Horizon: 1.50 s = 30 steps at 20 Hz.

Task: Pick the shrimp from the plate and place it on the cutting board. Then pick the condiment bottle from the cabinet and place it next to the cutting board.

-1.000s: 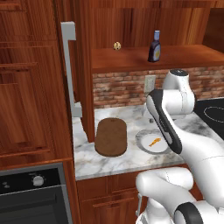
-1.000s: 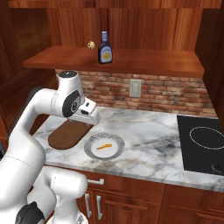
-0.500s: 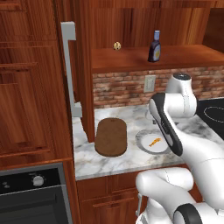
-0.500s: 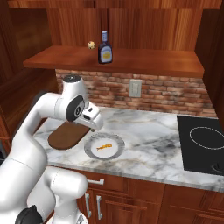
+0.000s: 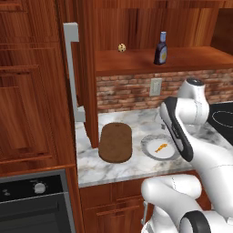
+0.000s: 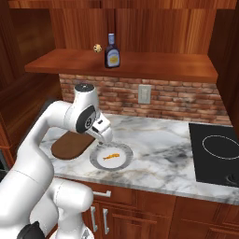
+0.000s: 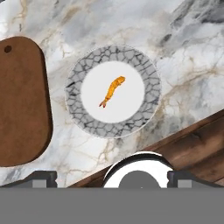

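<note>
Claw [image 6: 106, 136] jaws wide apart, empty, hovering above plate [image 7: 144, 65]. L of claw: cutting board [image 7: 22, 100], bare. Below claw, plate centre: shrimp [image 7: 112, 91] — tiny, curved. Risk: fingers straddle off-centre and shrimp skids or slips out — small target, slick plate.

cutting board [image 7: 22, 100]: matt wood | counter [image 7: 183, 65]: glossy marble | backsplash [image 6: 186, 100]: rough brick

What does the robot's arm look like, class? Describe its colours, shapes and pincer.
The arm is glossy white, built of rounded tubular segments with dark grey joint bands and round caps. Its pincer ends in two small dark, blocky finger tips. No cables are visible.
</note>
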### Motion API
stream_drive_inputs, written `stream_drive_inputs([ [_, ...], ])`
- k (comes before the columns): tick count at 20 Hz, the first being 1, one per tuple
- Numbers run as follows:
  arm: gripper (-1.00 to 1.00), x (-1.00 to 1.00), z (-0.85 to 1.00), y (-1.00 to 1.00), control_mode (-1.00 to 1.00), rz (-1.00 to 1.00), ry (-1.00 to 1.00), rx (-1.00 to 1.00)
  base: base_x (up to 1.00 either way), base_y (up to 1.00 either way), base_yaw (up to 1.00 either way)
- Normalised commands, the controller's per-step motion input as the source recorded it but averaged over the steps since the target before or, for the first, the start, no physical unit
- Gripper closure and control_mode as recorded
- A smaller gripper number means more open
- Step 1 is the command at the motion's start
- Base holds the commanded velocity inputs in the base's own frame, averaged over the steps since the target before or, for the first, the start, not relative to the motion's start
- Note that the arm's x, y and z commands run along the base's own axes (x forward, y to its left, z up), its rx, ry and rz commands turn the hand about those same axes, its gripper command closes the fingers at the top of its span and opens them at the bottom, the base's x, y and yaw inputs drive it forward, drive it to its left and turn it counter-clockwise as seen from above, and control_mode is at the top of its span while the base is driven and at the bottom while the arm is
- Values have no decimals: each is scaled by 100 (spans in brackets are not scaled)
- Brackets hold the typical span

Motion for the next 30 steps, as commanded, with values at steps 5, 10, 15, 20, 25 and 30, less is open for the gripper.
stream_drive_inputs([
  [5, -100, 0, -15, -7, -100, -10, 0, 6, 0, 0, 0],
  [10, -100, 0, -22, -6, -100, -9, 0, 3, 0, 0, 0],
  [15, -100, 0, -25, 0, -100, -6, 0, 1, 0, 0, 0],
  [20, -100, 0, -30, 0, -100, -5, 0, 0, 0, 0, 0],
  [25, -100, 0, -24, 0, -100, -5, 0, 0, 0, 0, 0],
  [30, -100, 6, -14, 0, -100, -4, 0, 1, 0, 0, 0],
])
